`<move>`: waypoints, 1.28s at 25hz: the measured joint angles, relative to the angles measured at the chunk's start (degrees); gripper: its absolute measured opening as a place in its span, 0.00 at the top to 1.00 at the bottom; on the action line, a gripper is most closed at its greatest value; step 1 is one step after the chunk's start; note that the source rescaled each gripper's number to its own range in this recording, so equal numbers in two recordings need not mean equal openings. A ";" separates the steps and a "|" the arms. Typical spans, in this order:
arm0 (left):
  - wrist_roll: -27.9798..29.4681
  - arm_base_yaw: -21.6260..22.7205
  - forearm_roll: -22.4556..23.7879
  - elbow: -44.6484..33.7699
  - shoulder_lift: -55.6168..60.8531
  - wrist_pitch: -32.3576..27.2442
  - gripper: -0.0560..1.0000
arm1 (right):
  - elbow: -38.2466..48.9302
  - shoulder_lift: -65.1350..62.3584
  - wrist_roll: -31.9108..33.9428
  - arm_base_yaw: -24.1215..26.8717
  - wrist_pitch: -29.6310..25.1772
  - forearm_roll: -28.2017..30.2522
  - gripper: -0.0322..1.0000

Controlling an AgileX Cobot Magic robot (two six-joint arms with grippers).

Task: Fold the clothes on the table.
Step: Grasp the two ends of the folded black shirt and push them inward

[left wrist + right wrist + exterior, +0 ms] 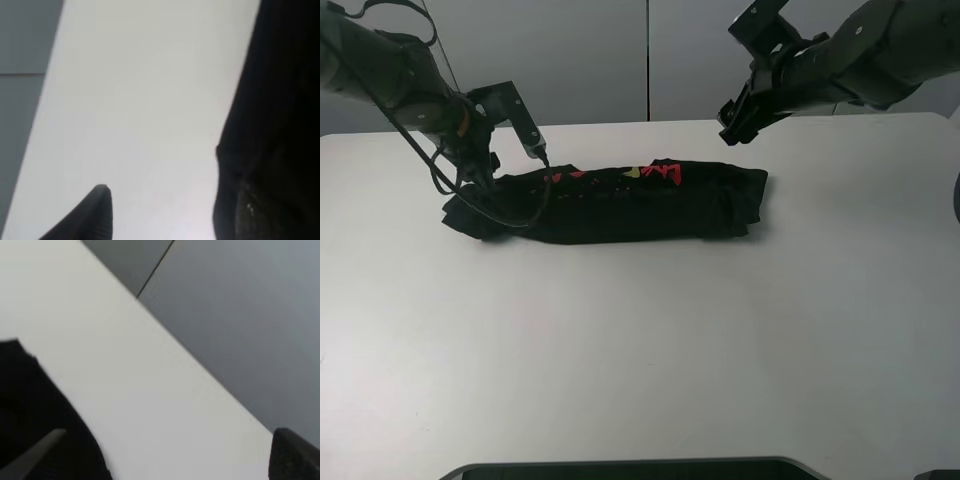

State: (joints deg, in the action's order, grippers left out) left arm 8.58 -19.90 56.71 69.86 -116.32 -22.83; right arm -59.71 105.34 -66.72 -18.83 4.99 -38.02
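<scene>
**Jaws open on both your arms, and neither has hold of the shirt.**

Your left jaws are down at the left end of the black T-shirt. In the left wrist view one finger shows with bare counter between it and the cloth. The other finger is lost against the black, so you cannot tell whether it touches the fabric. Your right jaws hang raised near the shirt's right end, fingers wide apart with nothing between them. The shirt lies folded into a long band across the far middle of the counter, with red and yellow print along its far edge and its left end bunched.
</scene>
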 joint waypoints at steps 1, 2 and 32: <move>0.00 -0.46 -0.49 0.00 1.42 -1.47 0.22 | 0.00 -1.67 0.00 0.26 -1.61 -3.39 0.14; 0.00 -1.08 -1.53 0.00 2.65 -2.77 0.22 | 0.00 -3.54 0.11 0.61 -4.18 -7.44 0.14; 6.57 -6.10 -24.62 -0.03 -3.19 -8.52 0.25 | 0.00 4.33 26.60 12.28 -33.43 1.99 0.13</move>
State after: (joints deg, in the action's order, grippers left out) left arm 15.16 -26.00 32.09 69.82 -119.51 -31.36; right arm -59.71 109.68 -40.12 -6.55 -28.45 -36.03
